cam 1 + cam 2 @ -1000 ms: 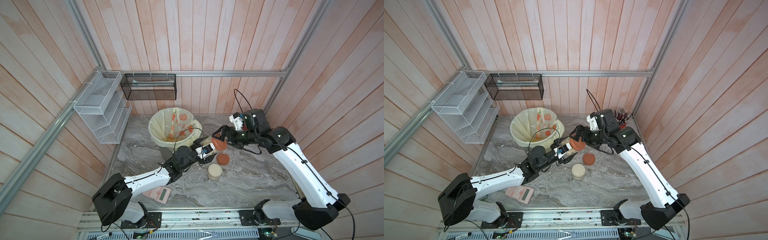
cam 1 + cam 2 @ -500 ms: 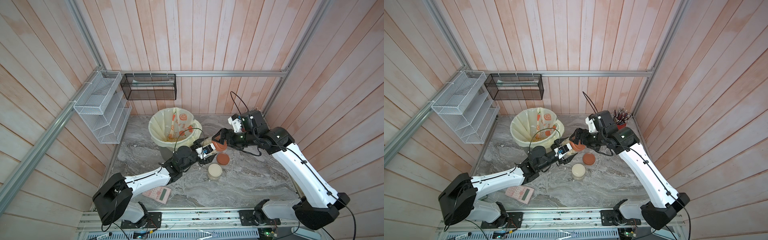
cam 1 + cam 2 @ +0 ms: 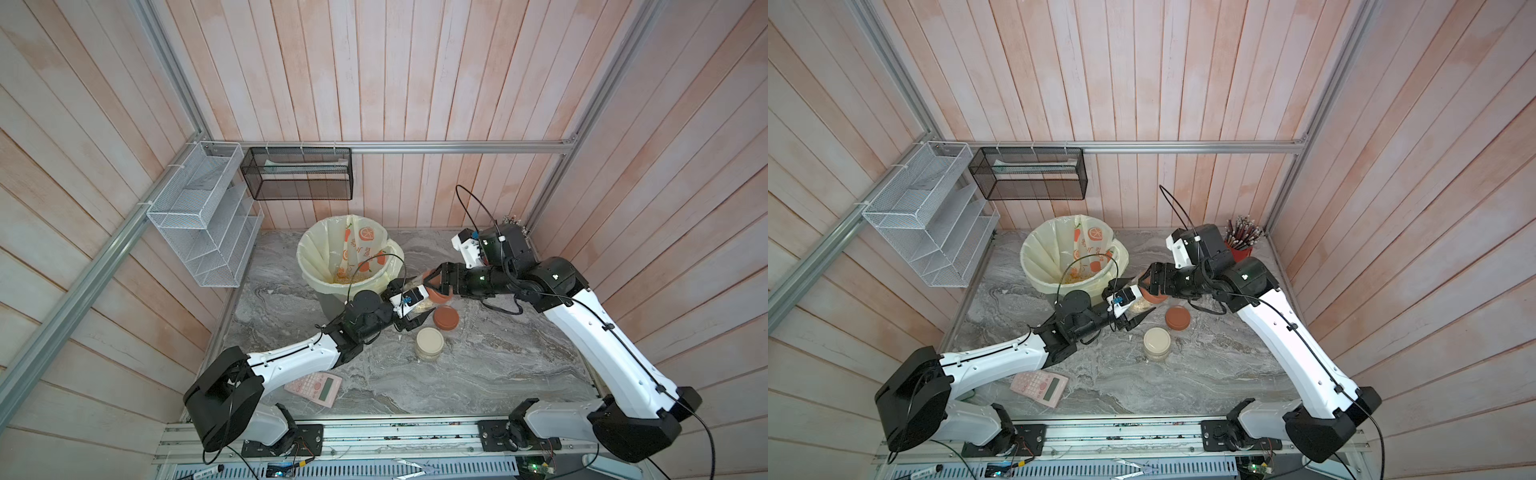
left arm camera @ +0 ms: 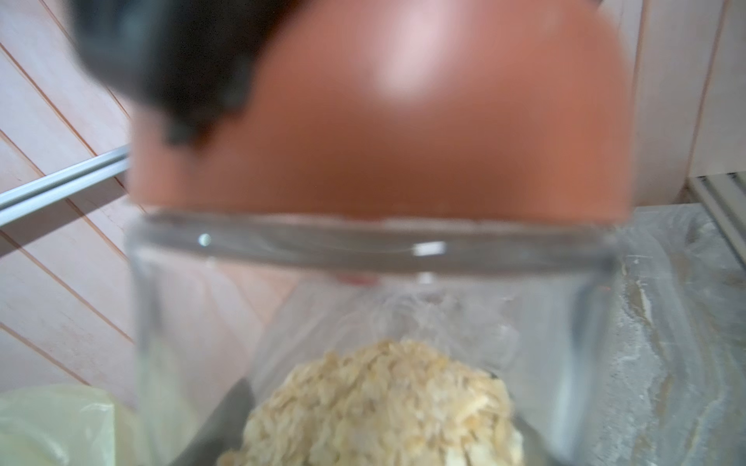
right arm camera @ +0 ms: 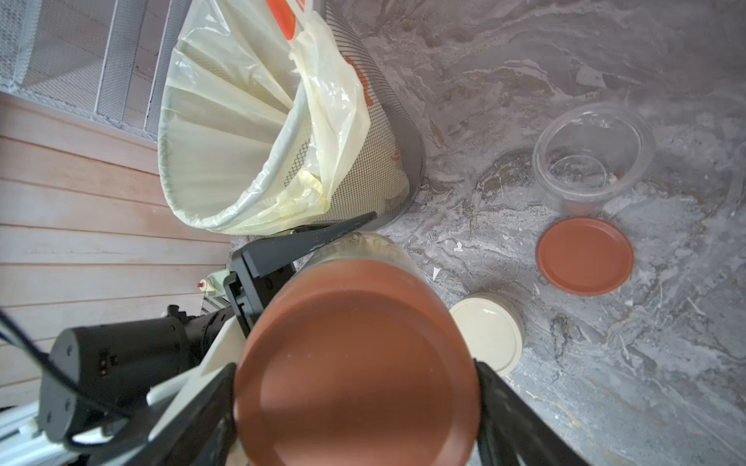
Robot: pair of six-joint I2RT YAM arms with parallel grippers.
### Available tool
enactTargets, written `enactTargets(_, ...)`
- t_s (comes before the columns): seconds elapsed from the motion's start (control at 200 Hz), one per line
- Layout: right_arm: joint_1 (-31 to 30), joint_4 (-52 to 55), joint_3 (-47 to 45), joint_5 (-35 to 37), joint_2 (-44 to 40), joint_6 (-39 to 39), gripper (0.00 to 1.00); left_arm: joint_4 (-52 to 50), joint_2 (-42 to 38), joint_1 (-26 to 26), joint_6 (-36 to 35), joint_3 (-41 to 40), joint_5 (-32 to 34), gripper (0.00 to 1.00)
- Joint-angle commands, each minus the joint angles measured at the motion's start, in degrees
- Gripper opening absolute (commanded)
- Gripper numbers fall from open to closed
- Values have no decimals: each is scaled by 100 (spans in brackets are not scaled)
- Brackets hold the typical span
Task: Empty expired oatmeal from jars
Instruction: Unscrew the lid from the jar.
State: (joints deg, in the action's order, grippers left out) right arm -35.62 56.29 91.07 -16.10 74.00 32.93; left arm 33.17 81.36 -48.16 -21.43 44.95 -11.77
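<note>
Lid (image 5: pixel 355 343), lower centre, pinched by right gripper (image 5: pixel 355 365) while left gripper (image 3: pixel 411 303) clamps jar (image 4: pixel 363 306); best twisted squarely, jar steady, oatmeal (image 4: pixel 375 407) kept in.

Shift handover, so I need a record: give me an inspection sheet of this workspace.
Surface: grey marble table, scattered crumbs.
Job's things: oatmeal in held jar; empty jar, loose lid beside it; cream-lidded jar closed; lined bin.
Clutter: calculator, pencil cup.
Grippers: left gripper shut on the held jar; right gripper shut on its orange lid.
Cables: black loop at left wrist; second loop above right arm.
Surroundings: plank walls, white wire rack, black mesh basket.
</note>
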Motion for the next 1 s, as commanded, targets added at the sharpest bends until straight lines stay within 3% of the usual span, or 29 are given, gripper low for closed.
enactTargets(0.0, -88, -488, -444, -352, -304, -1027, 53, 756, -400, 144, 910, 60, -894, 20)
enactTargets(0.24, -88, -909, -735, -1246, -526, -2189, 50, 477, -560, 336, 1113, 115, -1600, 20)
enactTargets(0.455, -93, -616, -639, -1463, -398, -3315, 48, 577, -626, 395, 1350, 94, -1861, 20)
enactTargets(0.68, -85, -116, -288, -905, -211, -4443, 49, 478, -666, 402, 1403, 128, -1985, 19)
enactTargets(0.935, -68, -333, -338, -684, -372, -4881, 54, 536, -639, 418, 1458, 120, -1928, 17)
enactTargets(0.995, -45, -366, -360, -632, -391, -4906, 61, 537, -639, 437, 1455, 119, -1919, 16)
